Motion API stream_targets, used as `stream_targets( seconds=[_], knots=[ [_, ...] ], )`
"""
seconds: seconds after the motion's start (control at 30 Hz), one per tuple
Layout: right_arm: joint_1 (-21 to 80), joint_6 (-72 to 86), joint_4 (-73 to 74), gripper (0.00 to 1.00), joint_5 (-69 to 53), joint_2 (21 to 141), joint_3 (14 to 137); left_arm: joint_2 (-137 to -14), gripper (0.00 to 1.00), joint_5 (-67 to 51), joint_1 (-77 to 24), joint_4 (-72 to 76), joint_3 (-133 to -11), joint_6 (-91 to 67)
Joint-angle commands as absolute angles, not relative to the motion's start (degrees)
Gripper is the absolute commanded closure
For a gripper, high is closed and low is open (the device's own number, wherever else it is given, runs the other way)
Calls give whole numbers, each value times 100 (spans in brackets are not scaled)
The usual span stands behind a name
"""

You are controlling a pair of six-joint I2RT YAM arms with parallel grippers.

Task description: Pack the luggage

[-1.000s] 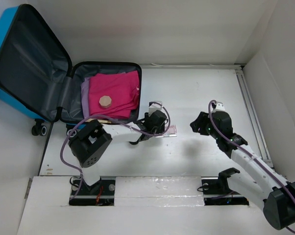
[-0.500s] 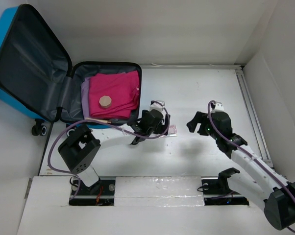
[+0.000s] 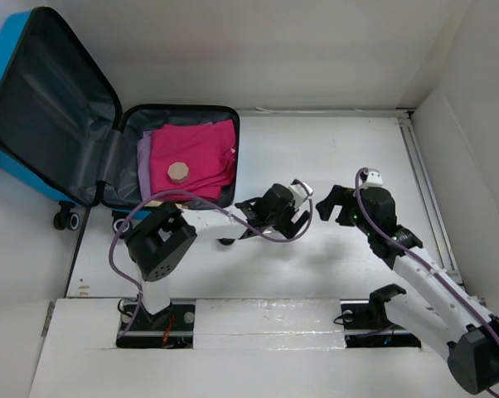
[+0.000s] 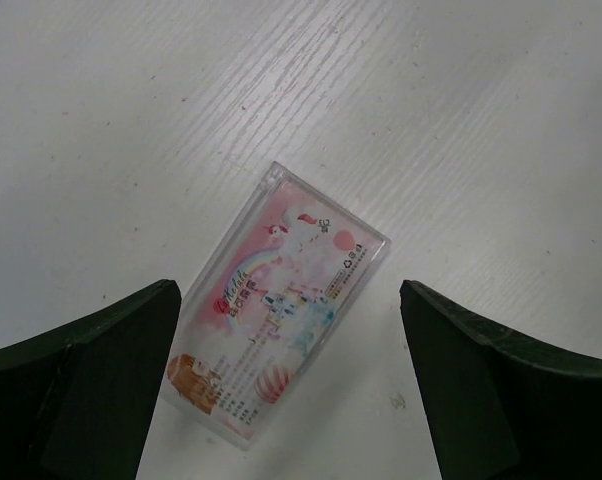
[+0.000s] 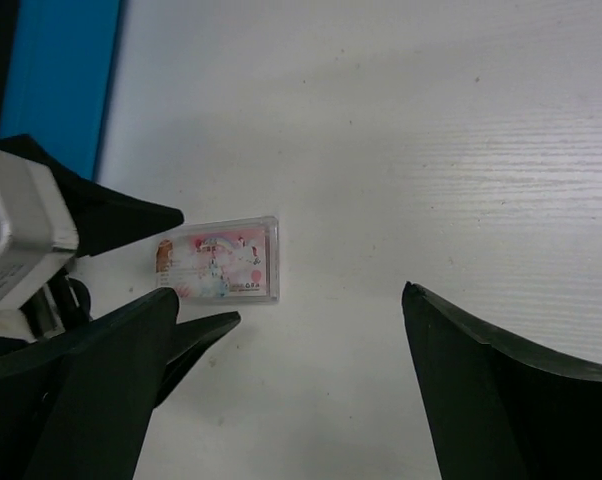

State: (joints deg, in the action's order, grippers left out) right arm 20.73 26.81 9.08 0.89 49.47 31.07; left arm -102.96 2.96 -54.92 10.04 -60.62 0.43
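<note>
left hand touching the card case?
Cannot tell. Left wrist view: the left hand straddles the card case; table shows beside one finger, but the case's corner meets the other's edge.

The left gripper (image 3: 299,207) is shifted rightward, over the clear card case (image 4: 281,310). Its jaws, and those of the right gripper (image 3: 324,206), are spread wider.

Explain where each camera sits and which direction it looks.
Top external: above and behind the bases, looking down on table and open luggage; both arms show.
Left wrist: on the left arm, facing down at a card case between its open jaws.
Right wrist: on the right arm, facing down; own open jaws show.
Both wrist views share the card case.
</note>
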Motion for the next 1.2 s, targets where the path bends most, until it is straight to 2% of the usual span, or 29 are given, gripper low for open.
stream_targets(
  seconds=[0.0,0.3,0.43,0.47,0.5,0.6,0.63,0.73,0.77,0.83,1.17],
  knots=[
    [2118,2531,984,0,404,4606,3445,-10432,11,-184,-5335,879,-6407,518],
    [2004,2531,1705,0,782,3824,3893,-10977,11,-106,-5265,729,-6539,466],
    [2004,2531,1705,0,633,3639,3999,-11101,18,-9,-5265,729,-6539,343],
    [2004,2531,1705,0,633,3639,4051,-11101,26,-9,-5265,729,-6539,282],
    [2004,2531,1705,0,633,3639,4052,-11101,30,-9,-5317,729,-6539,281],
    [2004,2531,1705,0,572,3700,4052,-11161,36,158,-5379,782,-6417,141],
    [2004,2531,1635,0,571,3752,4052,-11162,47,237,-5379,782,-6416,62],
    [2004,2531,1504,0,439,3823,4052,-11302,71,404,-5379,721,-6416,-9],
    [2004,2531,1503,0,387,3823,4052,-11303,87,491,-5379,642,-6468,-9],
    [2004,2531,1441,0,334,3876,4000,-11355,98,562,-5379,642,-6469,-62],
    [1951,2479,1450,0,290,3718,3946,-10609,100,1107,-5484,536,-6626,-377]
  ],
)
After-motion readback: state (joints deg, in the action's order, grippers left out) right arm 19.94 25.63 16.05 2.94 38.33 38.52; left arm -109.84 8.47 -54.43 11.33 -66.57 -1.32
